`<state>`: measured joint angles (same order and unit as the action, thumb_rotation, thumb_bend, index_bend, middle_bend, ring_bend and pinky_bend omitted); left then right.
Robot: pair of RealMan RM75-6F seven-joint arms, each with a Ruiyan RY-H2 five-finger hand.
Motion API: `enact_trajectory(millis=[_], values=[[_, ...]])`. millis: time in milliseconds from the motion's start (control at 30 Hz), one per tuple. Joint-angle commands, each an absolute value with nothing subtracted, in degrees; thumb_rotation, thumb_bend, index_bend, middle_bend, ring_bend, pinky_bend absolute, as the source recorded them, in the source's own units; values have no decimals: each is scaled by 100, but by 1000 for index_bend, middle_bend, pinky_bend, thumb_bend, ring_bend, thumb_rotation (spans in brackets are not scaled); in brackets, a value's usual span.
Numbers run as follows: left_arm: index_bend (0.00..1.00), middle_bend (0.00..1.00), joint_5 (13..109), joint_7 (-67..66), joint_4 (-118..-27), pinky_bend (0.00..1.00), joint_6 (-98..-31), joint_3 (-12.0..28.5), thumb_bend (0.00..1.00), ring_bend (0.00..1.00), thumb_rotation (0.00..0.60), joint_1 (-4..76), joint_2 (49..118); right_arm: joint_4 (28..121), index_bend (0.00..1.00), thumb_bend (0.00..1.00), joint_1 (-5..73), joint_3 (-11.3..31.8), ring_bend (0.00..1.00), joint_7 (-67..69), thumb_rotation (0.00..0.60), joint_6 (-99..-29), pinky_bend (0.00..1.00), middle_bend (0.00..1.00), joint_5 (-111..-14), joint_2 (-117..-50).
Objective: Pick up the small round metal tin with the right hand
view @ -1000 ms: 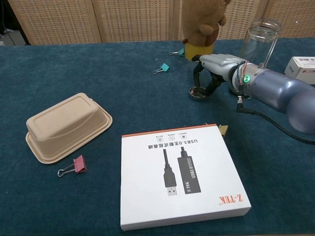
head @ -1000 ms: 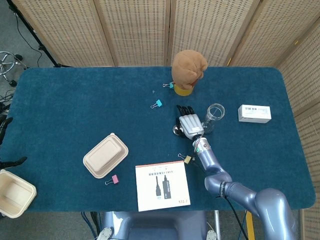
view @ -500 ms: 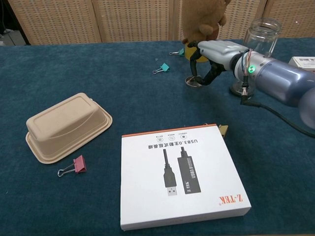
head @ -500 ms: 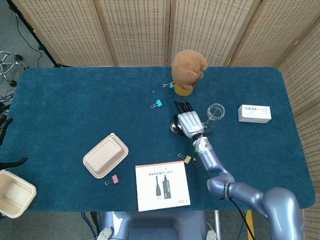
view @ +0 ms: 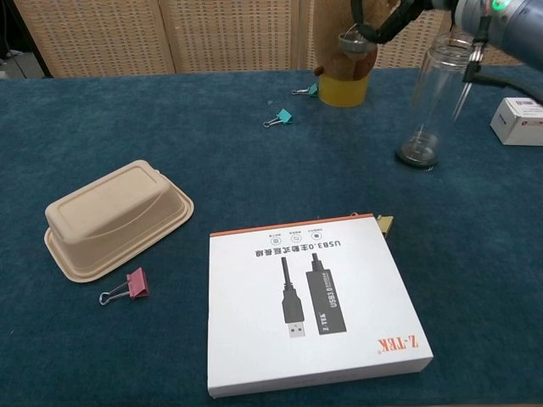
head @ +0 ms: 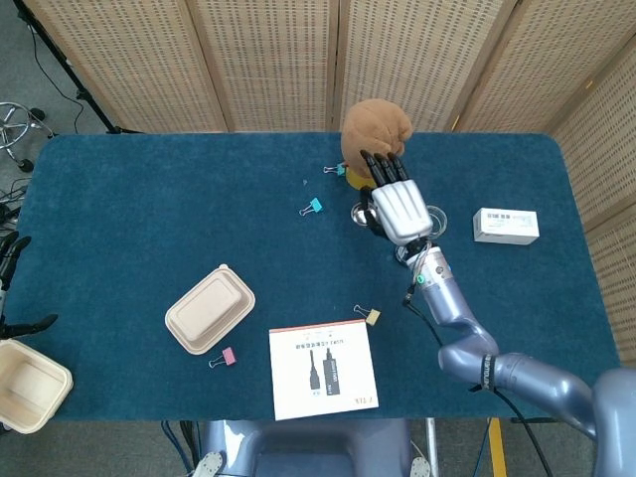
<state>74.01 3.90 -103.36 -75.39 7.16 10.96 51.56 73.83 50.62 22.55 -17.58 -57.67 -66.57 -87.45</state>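
Note:
The small round metal tin (head: 360,212) is off the table, gripped in the fingers of my right hand (head: 397,204). In the head view the raised hand's fingers cover part of it, and the rest shows at the hand's left. In the chest view the tin (view: 350,38) hangs high at the top edge in front of the plush toy, with dark fingers (view: 382,27) curled around it. The rest of the hand is cut off by the frame's top. My left hand appears only at the left edge of the head view.
A brown plush toy (head: 376,132) on a yellow base stands just behind the hand. A clear glass jar (view: 435,97) stands to its right, and a white carton (head: 506,226) further right. The USB box (head: 323,370), a takeout container (head: 209,308) and binder clips (head: 312,207) lie nearer.
My right hand has risen from the table with the tin in its fingers and moved back toward the plush toy. The spot beside the jar where the tin lay is now bare.

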Motion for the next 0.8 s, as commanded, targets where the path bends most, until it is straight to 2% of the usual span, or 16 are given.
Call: enact_trajectory(millis=[33, 367, 800], values=[[0, 0, 7372, 332, -10355, 0, -7516, 715, 0, 0, 600, 1115, 5178, 7697, 650, 644, 4943, 2420, 0, -1939, 600, -5882, 0, 0, -6452, -8319], [0, 0, 7393, 155, -10435, 0, -7531, 688, 0, 0, 600, 1132, 5223, 8078, 652, 649, 4492, 2209, 0, -1920, 600, -6047, 0, 0, -6315, -7582], [0, 0, 7464, 257, -10450, 0, -7587, 684, 0, 0, 600, 1105, 5185, 7993, 654, 661, 4195, 1881, 0, -1673, 600, -6228, 0, 0, -6462, -7484]])
